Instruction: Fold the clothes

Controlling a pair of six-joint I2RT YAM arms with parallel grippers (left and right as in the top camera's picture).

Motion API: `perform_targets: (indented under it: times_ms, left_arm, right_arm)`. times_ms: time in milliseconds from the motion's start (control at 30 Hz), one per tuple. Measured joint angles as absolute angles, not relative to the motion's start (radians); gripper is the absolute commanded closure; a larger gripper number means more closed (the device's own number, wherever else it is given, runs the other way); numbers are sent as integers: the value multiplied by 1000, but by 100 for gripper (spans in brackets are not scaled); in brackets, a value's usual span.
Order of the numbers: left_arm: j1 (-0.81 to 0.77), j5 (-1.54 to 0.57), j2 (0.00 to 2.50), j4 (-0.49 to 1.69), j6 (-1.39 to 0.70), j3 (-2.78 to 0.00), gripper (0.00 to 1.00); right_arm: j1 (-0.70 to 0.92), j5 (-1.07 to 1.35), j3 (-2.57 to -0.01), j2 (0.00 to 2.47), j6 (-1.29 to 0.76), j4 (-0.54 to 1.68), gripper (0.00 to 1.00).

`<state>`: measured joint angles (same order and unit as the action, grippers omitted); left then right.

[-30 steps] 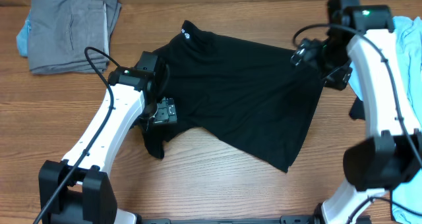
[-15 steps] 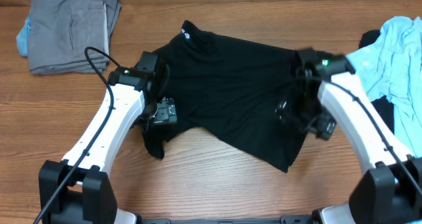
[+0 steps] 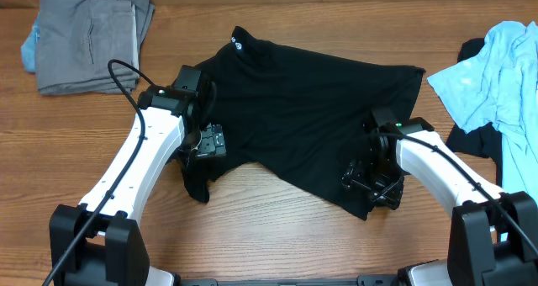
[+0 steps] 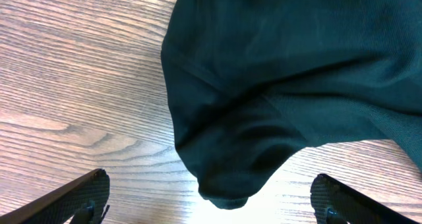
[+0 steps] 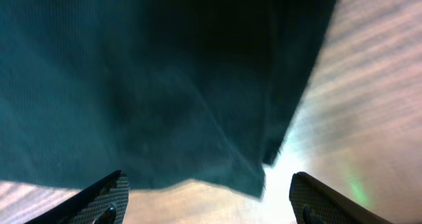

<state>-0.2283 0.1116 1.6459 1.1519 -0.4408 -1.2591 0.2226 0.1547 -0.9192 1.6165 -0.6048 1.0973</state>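
Left gripper (image 3: 206, 143) is sitting low over the shirt's (image 3: 311, 109) near-left corner with its fingers (image 4: 79, 197) standing wide apart and nothing clamped. Left wrist view is showing a bunched black lobe of the cloth lying on the bench (image 3: 277, 227) between them. Right gripper (image 3: 370, 181) is hanging over the shirt's near-right edge, jaws also apart and not gripping. Right wrist view is coming through a bit blurred, but the hem and one corner are lying between the fingertips, with bare wood beyond. Can't tell if either gripper is touching the cloth. The shirt is lying mostly flat and skewed mid-bench between the two arms, wrinkled, narrowing toward the far left. Its small white logo (image 3: 237, 44) is showing at that far-left tip. Further back on the left, a grey pile (image 3: 88, 38) is sitting folded, well apart from the shirt, with a pale blue scrap (image 3: 29, 49) peeking out at its left edge. Far right, a light blue garment (image 3: 496, 84) is lying crumpled, partly covering a dark cloth (image 3: 471, 139).
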Motion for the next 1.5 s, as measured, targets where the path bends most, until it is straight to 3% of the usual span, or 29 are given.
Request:
perform_targets:
  times_ms: [267, 567, 667, 1100, 1500]
  left_arm:
    - [-228, 111, 1646, 1154, -441, -1259, 0]
    - [-228, 108, 1646, 1155, -441, -1259, 0]
    - [-228, 108, 1646, 1156, -441, -1259, 0]
    - [-228, 108, 1646, 1168, -441, -1259, 0]
    - [-228, 108, 1646, 1194, -441, -1259, 0]
  right_arm:
    - [223, 171, -875, 1617, -598, 1019, 35]
    - [223, 176, -874, 1617, -595, 1011, 74]
    - [223, 171, -874, 1617, -595, 1015, 96]
    - [184, 115, -874, 1603, -672, 1185, 96]
    - [179, 48, -874, 1282, -838, 1390, 96]
